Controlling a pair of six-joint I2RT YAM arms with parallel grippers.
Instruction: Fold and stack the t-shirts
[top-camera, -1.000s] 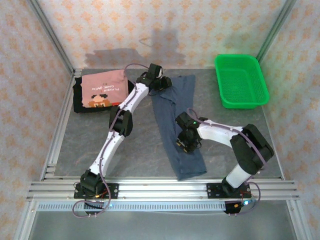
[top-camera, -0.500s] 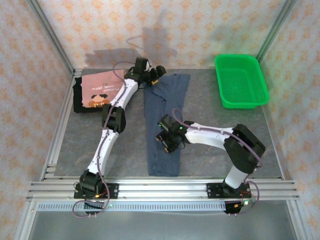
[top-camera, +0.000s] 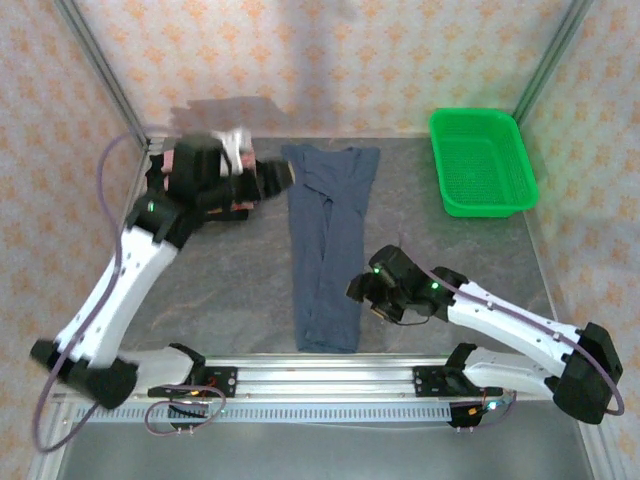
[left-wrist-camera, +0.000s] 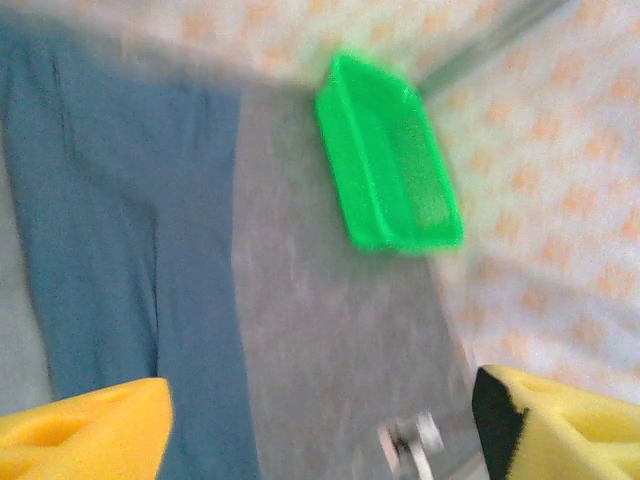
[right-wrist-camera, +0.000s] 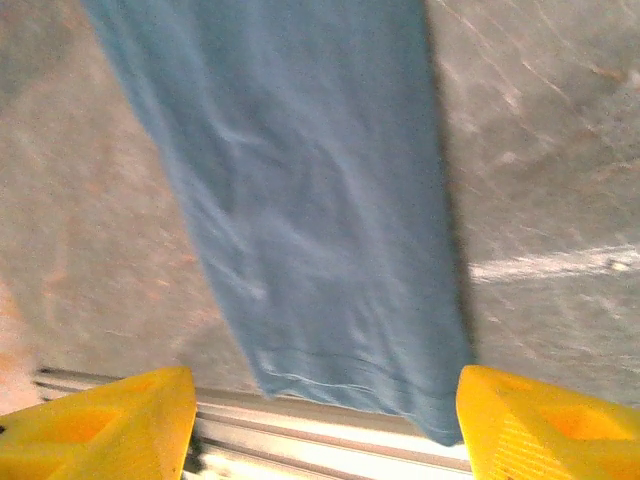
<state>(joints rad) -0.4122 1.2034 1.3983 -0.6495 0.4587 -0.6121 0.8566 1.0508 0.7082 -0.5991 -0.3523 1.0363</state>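
Slate-blue t-shirt (top-camera: 325, 250) is laid flat as a long, narrow strip to the left of the green basket (top-camera: 490, 207). Its far end is level with the basket and its near end lies well nearer than the basket, at the rail (top-camera: 330, 372).

Nothing is held by the left gripper (left-wrist-camera: 320, 430): its fingers are spread wide and it is placed farther left of the basket than the shirt's far end. The right gripper (right-wrist-camera: 325, 420) is likewise spread and empty, close by the shirt's near hem, nearer than the basket and to its left.

A lengthwise fold is judged done and a crosswise one due. For that, both corners of one short end should be pinched so that every layer is caught, then carried low over the strip until the ends meet. Edges should be lined up before anything is let go, and the wrinkles near the hem smoothed.
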